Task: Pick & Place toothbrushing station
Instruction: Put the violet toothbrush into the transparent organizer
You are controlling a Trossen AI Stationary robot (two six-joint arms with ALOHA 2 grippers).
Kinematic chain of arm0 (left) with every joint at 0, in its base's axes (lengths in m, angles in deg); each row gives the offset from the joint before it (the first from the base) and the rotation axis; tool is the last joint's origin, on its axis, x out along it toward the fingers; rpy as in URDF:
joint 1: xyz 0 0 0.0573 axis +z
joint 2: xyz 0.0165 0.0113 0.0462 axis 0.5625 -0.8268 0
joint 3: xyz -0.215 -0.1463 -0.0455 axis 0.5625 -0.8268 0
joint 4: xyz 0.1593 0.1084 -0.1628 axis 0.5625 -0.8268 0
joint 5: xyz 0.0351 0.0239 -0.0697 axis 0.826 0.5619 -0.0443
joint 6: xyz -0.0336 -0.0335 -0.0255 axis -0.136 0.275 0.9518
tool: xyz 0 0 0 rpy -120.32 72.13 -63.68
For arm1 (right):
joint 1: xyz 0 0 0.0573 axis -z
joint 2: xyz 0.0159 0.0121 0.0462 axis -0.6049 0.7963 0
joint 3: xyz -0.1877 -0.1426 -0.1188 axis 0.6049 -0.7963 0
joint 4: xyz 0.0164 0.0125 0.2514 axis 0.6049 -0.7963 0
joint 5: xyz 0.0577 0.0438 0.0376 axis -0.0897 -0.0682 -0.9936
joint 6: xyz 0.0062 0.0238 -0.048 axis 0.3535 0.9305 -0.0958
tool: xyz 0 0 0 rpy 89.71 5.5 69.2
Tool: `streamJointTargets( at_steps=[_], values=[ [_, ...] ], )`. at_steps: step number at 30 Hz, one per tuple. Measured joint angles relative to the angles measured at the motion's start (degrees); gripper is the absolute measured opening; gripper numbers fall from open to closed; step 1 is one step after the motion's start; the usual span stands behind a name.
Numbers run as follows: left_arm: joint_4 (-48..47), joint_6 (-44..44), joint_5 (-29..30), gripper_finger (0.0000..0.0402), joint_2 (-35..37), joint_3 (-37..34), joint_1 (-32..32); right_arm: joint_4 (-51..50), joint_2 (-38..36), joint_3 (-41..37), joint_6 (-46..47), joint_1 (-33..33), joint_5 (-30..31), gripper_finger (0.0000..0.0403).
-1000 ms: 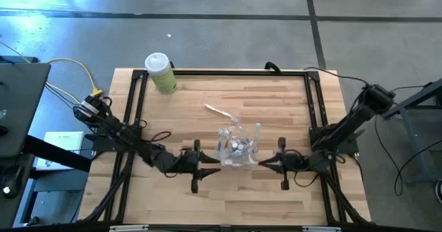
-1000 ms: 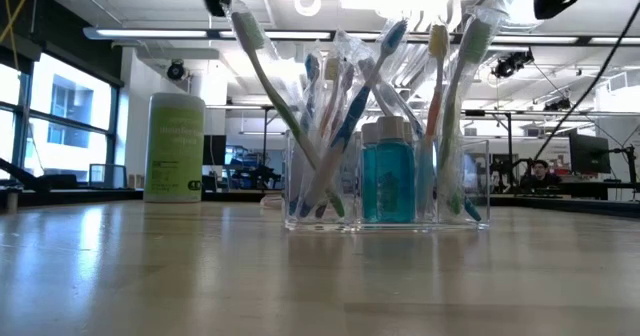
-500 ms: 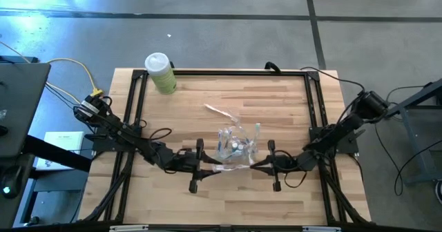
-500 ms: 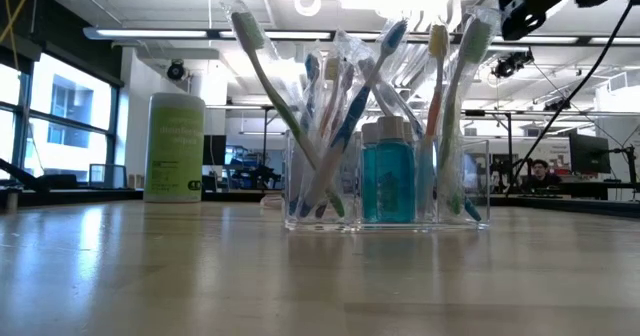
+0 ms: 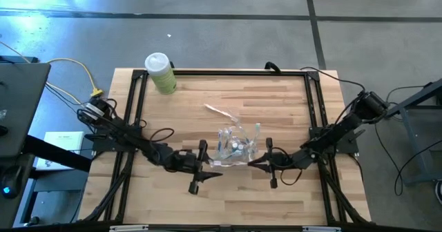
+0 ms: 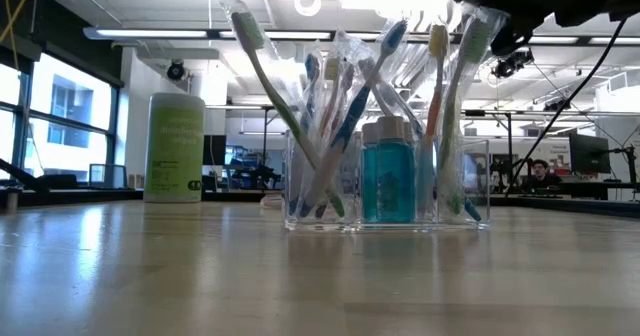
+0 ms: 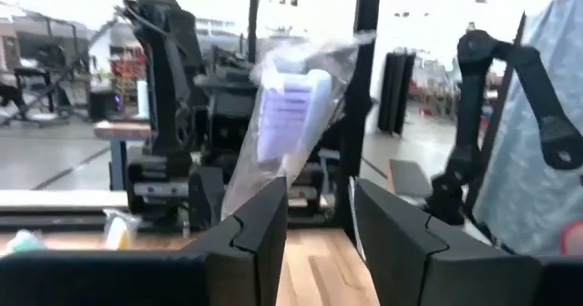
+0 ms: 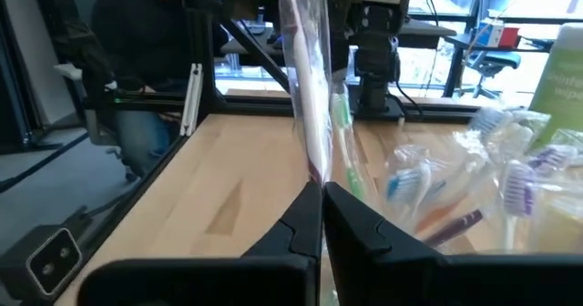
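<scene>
Both arms reach high over the table toward its middle, wrists roughly level and pointing at each other from opposite sides. Left gripper (image 5: 215, 173): fingers partly apart, empty, near the head of a wrapped toothbrush (image 7: 290, 115). Right gripper (image 5: 253, 162): fingers (image 8: 301, 222) pressed together, clamped on the lower end of the same wrapped toothbrush (image 8: 310, 96).

bright overhead lamps glare in the low view; wrist views blur.

We are seeing the left end effector (image 7: 319, 219) open and empty, with a plastic-wrapped toothbrush (image 7: 284, 124) just beyond its two dark fingers (image 7: 264, 224), rising upright above the wooden desk (image 7: 314, 265).
</scene>
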Motion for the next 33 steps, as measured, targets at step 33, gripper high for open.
streamJointTargets(
  at_steps=[33],
  values=[
    [9.2, 2.3, 0.0, 0.01, -4.6, 0.3, 3.0, -3.9, 0.0, 0.0, 3.9, 3.0, -4.6, 0.0003]
  ],
)
